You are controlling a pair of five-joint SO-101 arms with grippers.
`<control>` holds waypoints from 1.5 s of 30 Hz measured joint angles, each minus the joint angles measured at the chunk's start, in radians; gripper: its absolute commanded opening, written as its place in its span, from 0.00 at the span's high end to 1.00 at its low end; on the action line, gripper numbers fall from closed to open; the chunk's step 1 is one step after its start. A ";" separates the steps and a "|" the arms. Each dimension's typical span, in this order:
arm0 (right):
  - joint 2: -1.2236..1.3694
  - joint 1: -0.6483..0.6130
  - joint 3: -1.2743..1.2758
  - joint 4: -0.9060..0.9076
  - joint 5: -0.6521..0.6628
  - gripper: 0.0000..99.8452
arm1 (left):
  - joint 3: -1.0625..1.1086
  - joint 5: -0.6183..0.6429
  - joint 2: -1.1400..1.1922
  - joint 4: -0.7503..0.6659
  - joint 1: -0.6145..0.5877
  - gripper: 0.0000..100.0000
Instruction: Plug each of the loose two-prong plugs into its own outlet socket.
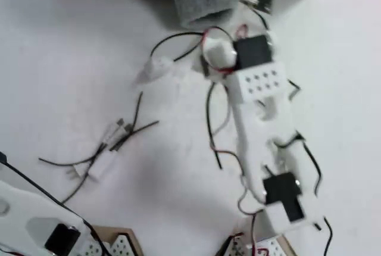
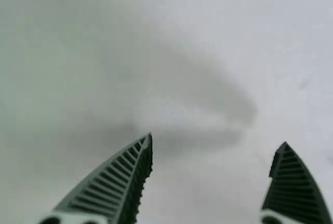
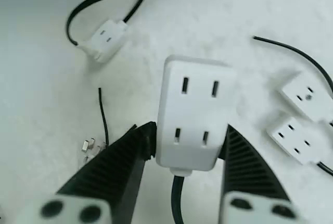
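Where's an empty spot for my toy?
Bare: the far-left corner of the table, beyond the loose plugs, and the strip right of the right arm. Crowded: the middle, with cords and the outlet in the right claw.

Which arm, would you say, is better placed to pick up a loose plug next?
Probably left: the left gripper is open and empty, that arm nearer the loose plugs; the right gripper is clamped on the outlet block.

Left arm (image 1: 36, 220) is clipped by the frame corner in the high view. Left pincer (image 2: 216, 140) fingers are cut off past the tips. Loose plugs (image 1: 122, 130) are too blurred to count prongs. Held outlet block (image 3: 190, 114): its cord (image 3: 178, 203) runs off-frame. Plug prongs (image 3: 88, 145) sit partly behind a right pincer (image 3: 188, 130) finger. Second outlet block (image 3: 307, 96) is clipped at the frame edge.
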 measured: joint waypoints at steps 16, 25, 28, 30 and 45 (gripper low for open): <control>-0.080 0.149 0.514 -0.209 -0.160 0.80 | 0.000 0.000 0.000 -0.002 0.009 0.65; -0.080 0.304 0.473 -0.232 -0.160 0.75 | 0.000 0.000 0.000 -0.002 0.011 0.65; -0.080 0.319 0.476 -0.273 -0.164 0.70 | 0.000 0.000 0.000 -0.002 0.015 0.65; -0.080 0.313 0.494 -0.316 -0.172 0.69 | 0.000 0.000 0.000 -0.002 0.023 0.65; 0.279 0.157 0.526 -0.608 -0.571 0.69 | 0.000 -0.008 0.000 -0.002 0.026 0.65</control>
